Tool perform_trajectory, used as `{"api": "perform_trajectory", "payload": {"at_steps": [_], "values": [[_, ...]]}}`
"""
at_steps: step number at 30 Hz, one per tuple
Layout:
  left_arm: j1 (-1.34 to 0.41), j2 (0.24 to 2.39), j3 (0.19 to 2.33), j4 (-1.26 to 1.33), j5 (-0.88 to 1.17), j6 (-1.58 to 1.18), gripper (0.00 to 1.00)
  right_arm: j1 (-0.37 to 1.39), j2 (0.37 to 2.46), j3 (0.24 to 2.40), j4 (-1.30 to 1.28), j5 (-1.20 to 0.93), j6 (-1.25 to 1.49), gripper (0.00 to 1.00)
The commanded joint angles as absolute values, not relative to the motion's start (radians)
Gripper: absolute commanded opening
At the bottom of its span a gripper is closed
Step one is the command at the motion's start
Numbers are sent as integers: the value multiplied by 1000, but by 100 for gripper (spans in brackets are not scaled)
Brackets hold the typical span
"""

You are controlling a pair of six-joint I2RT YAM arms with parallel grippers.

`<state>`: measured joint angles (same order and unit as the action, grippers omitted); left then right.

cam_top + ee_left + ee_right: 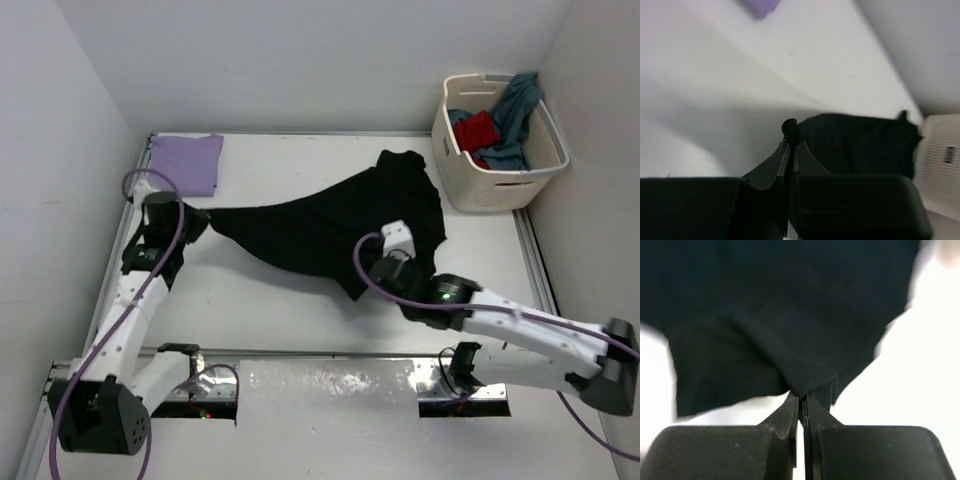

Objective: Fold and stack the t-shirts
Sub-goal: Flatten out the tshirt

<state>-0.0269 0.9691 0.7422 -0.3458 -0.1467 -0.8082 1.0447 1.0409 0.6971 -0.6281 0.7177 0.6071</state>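
The folded lavender t-shirt [186, 162] is laid at 10 o'clock. At 9 o'clock the left gripper [196, 222] is closed on a corner of the black t-shirt [340, 215], which is stretched across the centre; the right gripper [396, 272] is pinched on its near hem. Such thin bites may be lost under tension. Open table [300, 320] is available toward 6 o'clock; 2 o'clock is crowded by the basket [500, 190].

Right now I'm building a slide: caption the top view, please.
Both jaws pinch the black shirt stretched over the table; lavender shirt folded far left, basket far right.
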Motion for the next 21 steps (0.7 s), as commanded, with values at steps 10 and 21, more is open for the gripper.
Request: {"api": "perform_trajectory", "payload": {"at_steps": [10,21], "values": [[-35,753,1254,-310,-190,-605,0,1046,732,1115,-286,1043,-33,0],[-32,673,1725,-402,-121,-503,0,1046,880,1909,-624,452,-163,0]]}}
